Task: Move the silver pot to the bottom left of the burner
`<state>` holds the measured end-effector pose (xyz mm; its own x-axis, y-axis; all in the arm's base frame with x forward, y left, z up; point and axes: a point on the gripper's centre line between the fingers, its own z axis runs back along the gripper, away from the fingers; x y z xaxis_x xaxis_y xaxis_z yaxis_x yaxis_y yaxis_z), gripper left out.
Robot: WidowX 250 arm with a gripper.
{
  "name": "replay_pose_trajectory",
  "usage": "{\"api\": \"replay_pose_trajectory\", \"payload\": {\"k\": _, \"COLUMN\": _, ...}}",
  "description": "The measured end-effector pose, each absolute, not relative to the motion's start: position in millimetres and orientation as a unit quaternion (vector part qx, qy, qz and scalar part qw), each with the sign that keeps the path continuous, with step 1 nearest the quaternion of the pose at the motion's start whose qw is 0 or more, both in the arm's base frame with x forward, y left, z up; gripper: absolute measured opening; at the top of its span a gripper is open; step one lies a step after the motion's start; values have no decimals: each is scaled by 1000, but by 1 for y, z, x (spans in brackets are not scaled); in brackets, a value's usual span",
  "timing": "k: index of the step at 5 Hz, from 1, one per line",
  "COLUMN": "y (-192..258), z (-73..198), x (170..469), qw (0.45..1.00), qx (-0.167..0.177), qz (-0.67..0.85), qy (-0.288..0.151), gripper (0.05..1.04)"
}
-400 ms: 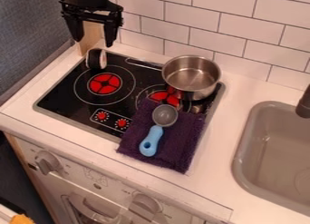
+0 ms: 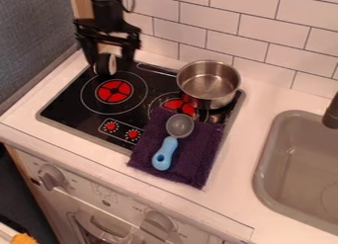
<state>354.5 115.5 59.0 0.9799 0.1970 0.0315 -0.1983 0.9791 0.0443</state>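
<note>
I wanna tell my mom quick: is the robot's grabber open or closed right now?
Gripper: open, fingers apart, not holding the silver pot.

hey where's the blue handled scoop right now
The blue-handled gray scoop lies on the dark purple cloth, just below the silver metal pot in the camera view.

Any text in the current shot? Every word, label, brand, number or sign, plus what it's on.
No readable text.
White oven control panel: small marks near the knobs, too small to read.
Black stovetop: white ticks around the two red dials, too small to make out any numbers.
</note>
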Motion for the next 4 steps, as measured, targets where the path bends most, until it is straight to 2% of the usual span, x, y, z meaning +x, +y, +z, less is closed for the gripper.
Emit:
{"api": "replay_pose_trajectory", "payload": {"k": 1, "y": 59, "z": 84, "x": 361, "qw": 999, "qx": 19, "qz": 19, "qy": -46, "gripper": 1000}}
{"api": "replay_pose_trajectory", "payload": {"k": 3, "y": -17, "z": 78, "x": 361, "qw": 995, "qx": -20, "qz": -82, "qy": -54, "gripper": 1000}}
{"api": "replay_pose_trajectory", "payload": {"k": 4, "y": -30, "z": 60, "x": 380, "qw": 992, "qx": -32, "qz": -108, "qy": -54, "gripper": 1000}}
